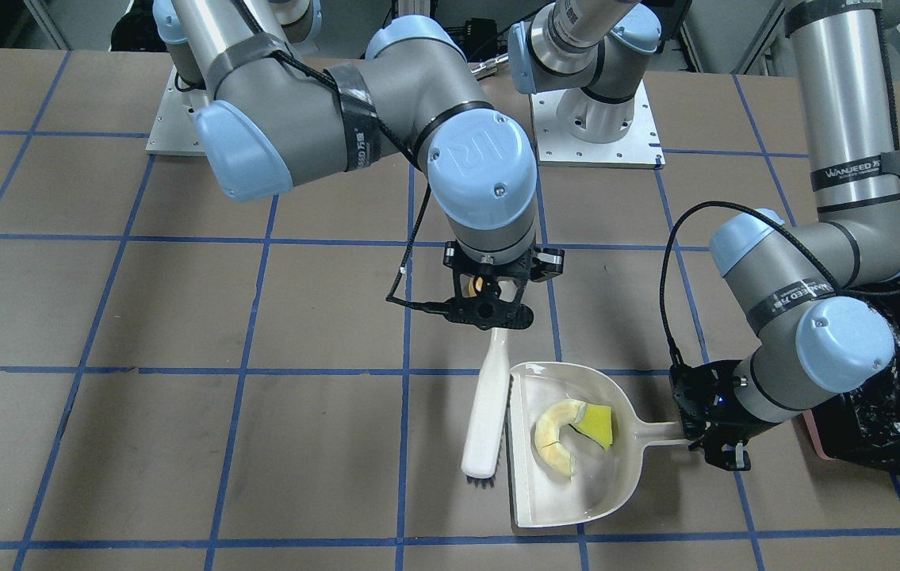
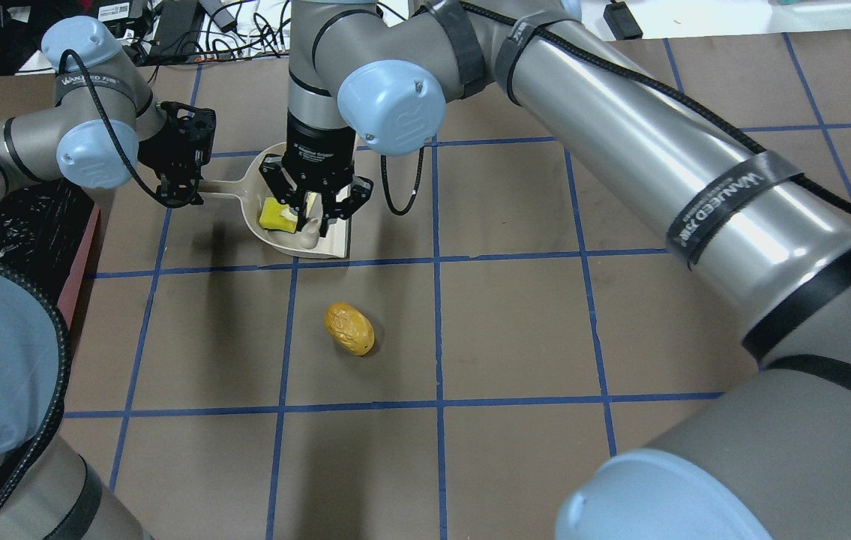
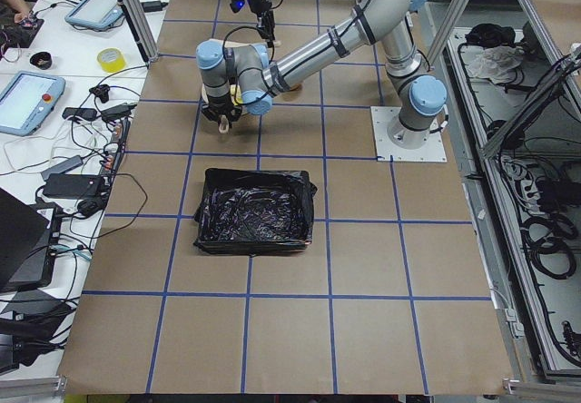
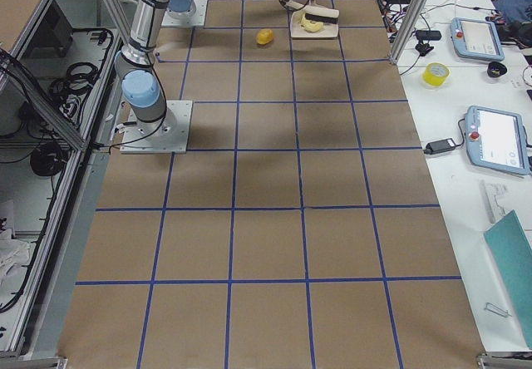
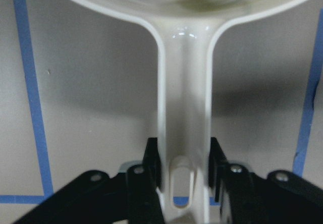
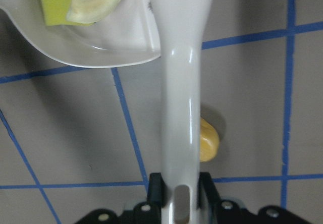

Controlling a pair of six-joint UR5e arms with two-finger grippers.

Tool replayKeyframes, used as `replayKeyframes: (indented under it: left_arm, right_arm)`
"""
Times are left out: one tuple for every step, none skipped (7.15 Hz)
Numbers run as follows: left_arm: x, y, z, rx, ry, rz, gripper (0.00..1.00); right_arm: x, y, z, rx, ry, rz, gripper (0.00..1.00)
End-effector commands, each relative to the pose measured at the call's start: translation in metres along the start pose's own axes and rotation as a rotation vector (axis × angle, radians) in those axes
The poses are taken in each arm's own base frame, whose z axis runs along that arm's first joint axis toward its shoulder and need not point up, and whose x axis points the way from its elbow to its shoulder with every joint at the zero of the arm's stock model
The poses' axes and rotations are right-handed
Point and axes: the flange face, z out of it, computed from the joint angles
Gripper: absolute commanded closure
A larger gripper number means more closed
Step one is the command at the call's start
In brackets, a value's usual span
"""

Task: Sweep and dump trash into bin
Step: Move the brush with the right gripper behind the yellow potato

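Note:
The beige dustpan (image 1: 576,500) lies flat on the table. In it are the curved tan-and-white bread piece (image 1: 554,434) and the yellow-green wedge (image 1: 599,424). My left gripper (image 1: 707,446) is shut on the dustpan's handle (image 5: 184,108). My right gripper (image 1: 493,313) is shut on the white brush (image 1: 488,412), whose bristles are in the air by the pan's open edge. The glossy orange-yellow lump (image 2: 349,328) lies alone on the table, nearer the robot than the pan, and also shows behind the brush handle in the right wrist view (image 6: 208,141). The bin (image 3: 254,211), pink-sided with a black bag, stands to the robot's left.
The bin (image 1: 894,412) sits close behind my left forearm. The brown table carries a blue tape grid. The two arm base plates (image 1: 600,127) are at the robot's edge. Operator desks with tablets and a tape roll (image 4: 435,73) line the far side.

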Motion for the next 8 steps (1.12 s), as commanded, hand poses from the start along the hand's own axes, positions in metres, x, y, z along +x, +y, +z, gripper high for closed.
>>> replayKeyframes:
  left_arm:
    - [0.000, 0.000, 0.001, 0.002, -0.001, 0.000, 0.92]
    - [0.000, 0.000, 0.001, 0.001, 0.000, 0.000, 0.92]
    - [0.000, 0.000, 0.001, 0.001, 0.000, 0.000, 0.92]
    - [0.000, 0.000, 0.001, 0.002, -0.001, 0.000, 0.92]
    - [0.000, 0.000, 0.000, 0.000, -0.002, 0.000, 0.92]
    - [0.000, 0.000, 0.000, 0.001, 0.000, 0.002, 0.92]
    - [0.002, 0.000, -0.004, -0.001, -0.001, 0.008, 0.92]
    - [0.005, 0.000, -0.013, -0.011, -0.010, 0.017, 0.92]
  right_arm:
    - [0.076, -0.016, -0.038, -0.014, 0.049, 0.013, 1.00]
    - [0.131, -0.038, -0.043, 0.008, 0.114, 0.041, 1.00]
    - [0.179, -0.052, -0.048, -0.008, 0.116, 0.053, 1.00]
    - [0.189, -0.032, -0.040, -0.032, 0.119, 0.052, 1.00]
    - [0.198, 0.003, -0.023, -0.073, 0.125, 0.054, 1.00]
    - [0.198, 0.051, 0.003, -0.103, 0.135, 0.022, 1.00]
    - [0.197, 0.081, 0.024, -0.136, 0.155, 0.001, 1.00]
    - [0.182, 0.101, 0.041, -0.153, 0.180, -0.032, 1.00]
